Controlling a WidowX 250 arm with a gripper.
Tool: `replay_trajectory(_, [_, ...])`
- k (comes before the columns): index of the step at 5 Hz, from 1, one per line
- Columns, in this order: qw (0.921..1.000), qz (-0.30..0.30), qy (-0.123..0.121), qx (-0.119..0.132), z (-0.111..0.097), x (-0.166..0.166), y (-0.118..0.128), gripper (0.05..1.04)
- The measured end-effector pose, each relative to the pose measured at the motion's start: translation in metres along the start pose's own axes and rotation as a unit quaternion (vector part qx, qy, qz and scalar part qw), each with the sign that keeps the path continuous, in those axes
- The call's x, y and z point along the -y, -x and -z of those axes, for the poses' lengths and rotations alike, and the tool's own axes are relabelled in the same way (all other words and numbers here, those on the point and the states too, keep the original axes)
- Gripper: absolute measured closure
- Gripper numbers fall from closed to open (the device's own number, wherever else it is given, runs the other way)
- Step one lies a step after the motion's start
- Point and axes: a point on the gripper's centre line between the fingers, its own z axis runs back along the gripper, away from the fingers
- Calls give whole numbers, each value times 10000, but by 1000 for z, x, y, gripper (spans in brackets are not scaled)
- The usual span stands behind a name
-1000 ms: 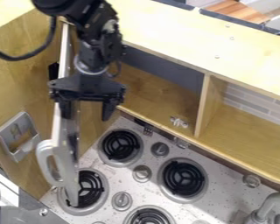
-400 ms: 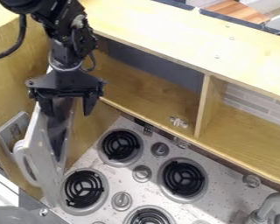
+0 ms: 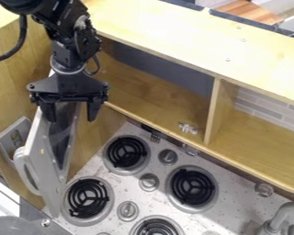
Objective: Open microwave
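Your microwave door [image 3: 51,181] stands open, mostly below the end effector [image 3: 71,112], whose fingers are spread, likely because pushing needs no grip; the handle [image 3: 23,174] sits free, below-left of them.

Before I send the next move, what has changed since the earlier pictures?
The microwave door swung to the picture's left, uncovering more of the lower-left burner. The gripper also shifted left, its fingers spread in both. Nearly all of this came before the second picture. The stove knobs and other burners stayed put.
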Motion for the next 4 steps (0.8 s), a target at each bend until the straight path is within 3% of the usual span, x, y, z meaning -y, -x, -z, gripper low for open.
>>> replay_trajectory(2, [9981,549,170,218,-35,42,-6,84])
replay_trajectory(4, [9945,590,274,818,-90,48,-17,84])
